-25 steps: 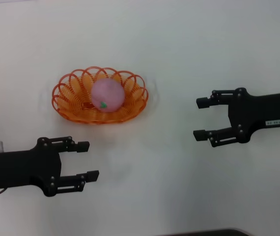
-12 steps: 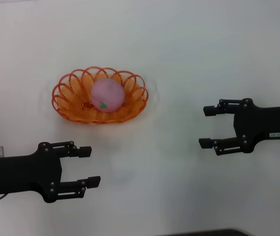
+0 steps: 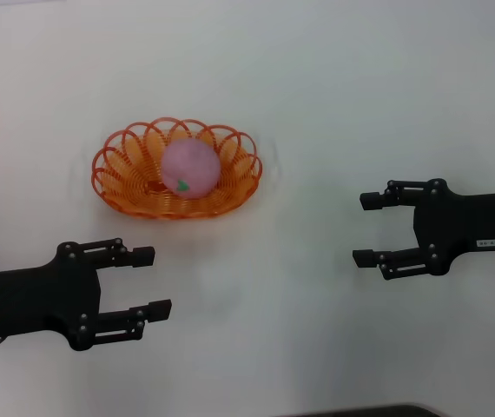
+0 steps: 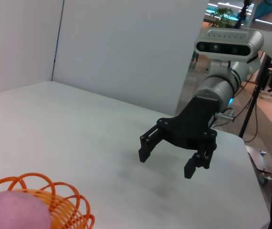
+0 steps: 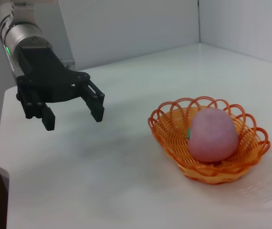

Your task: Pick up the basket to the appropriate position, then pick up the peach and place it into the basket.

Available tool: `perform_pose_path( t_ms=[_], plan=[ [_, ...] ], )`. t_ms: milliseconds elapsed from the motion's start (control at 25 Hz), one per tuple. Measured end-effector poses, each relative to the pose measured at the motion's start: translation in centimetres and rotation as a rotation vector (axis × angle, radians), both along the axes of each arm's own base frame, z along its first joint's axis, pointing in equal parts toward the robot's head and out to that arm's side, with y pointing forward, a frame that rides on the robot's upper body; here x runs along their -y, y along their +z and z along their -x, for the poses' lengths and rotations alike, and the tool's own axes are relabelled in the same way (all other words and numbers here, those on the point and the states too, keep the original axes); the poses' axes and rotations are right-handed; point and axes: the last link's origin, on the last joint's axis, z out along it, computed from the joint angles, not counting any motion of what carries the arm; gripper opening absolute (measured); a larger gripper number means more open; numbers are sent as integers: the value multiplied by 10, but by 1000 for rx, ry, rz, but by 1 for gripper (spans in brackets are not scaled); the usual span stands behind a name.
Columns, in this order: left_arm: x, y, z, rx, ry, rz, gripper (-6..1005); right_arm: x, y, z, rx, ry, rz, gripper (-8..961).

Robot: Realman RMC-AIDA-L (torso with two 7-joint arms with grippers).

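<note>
Writing on the small white label on the right arm is too tiny for us to read. We see the round soft pink peach (image 3: 190,168), green leaf mark facing forward, lying inside the shallow oval orange wire basket (image 3: 117,187) on the white bench (image 3: 317,104). Both black tools, left tool (image 3: 149,281) and right tool (image 3: 366,228), hover apart-fingered, holding nothing. Only the left wrist view shows a room beyond.
</note>
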Motion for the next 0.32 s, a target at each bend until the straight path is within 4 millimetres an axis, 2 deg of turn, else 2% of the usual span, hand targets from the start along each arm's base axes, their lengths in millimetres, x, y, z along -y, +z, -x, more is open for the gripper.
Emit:
perform_pose_path(
  t_ms=[320],
  plan=[
    [2,0,1,-5,-1,3,708,-2,1,2,-1,1,1,865]
  ],
)
